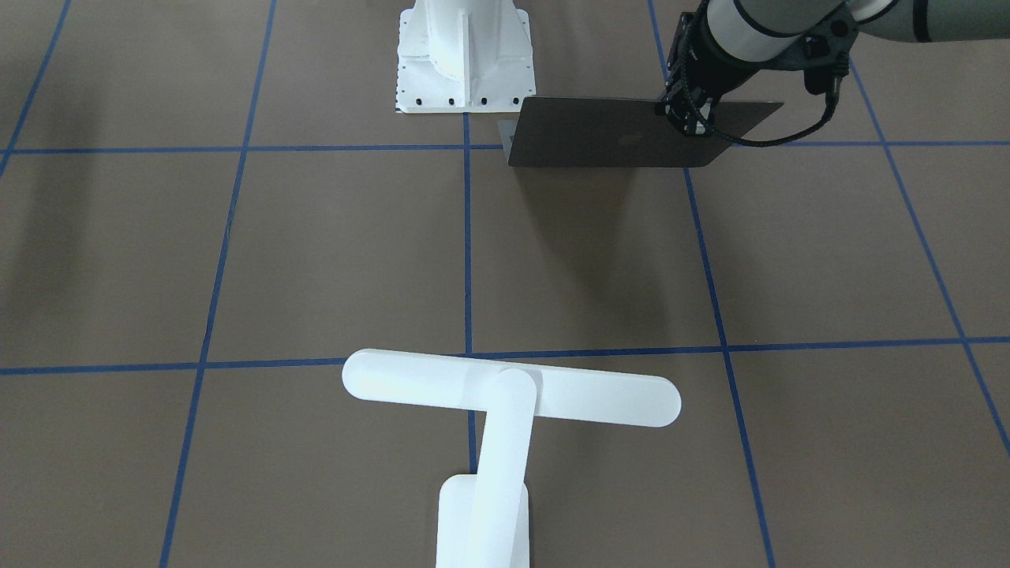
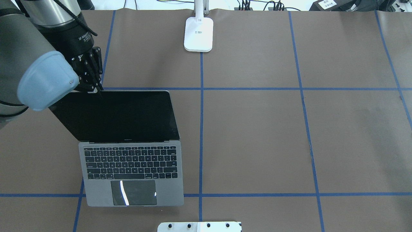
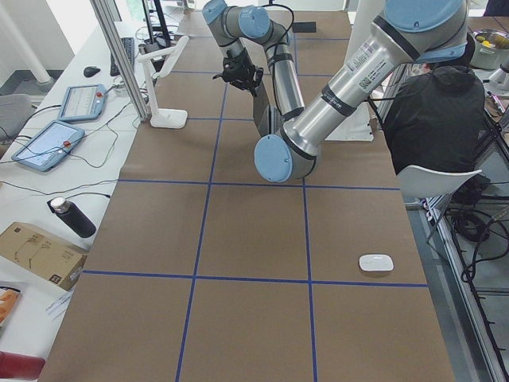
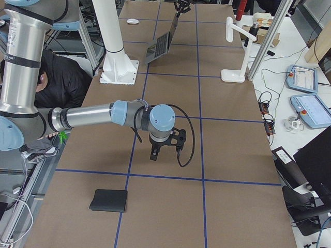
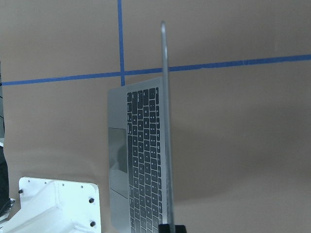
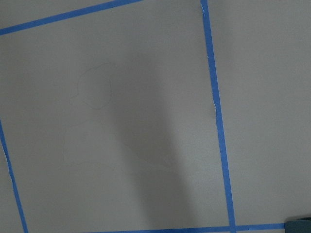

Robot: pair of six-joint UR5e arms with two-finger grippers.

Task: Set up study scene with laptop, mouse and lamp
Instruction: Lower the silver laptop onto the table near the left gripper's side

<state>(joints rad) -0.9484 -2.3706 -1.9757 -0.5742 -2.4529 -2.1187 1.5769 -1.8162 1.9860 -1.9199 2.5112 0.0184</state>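
Nearest the robot we see the white pedestal (image 2: 199, 227). On that same side, off at the tabletop's (image 2: 257, 145) left end, the mouse (image 3: 375, 263) lies well apart from everything else. A black mat (image 4: 108, 200) lies toward the right end.

Just beyond the pedestal the laptop (image 2: 128, 161) stands open on the robot's left half, with its keyboard toward the robot and its dark lid raised. The left arm comes in high from the left with its wrist turned down. The left tool (image 2: 96, 91) meets the lid's top edge near its middle. Its fingers are closed on that edge, and the wrist view shows the lid edge-on, running straight into the tool.

The right arm stretches low and level over the right half with its wrist bent down. The right tool (image 4: 155, 154) points at bare tabletop, and it is wide open.

Farthest out, the lamp (image 2: 198, 33) stands at the far edge, about midway along, with its bar head set crosswise atop its arm.
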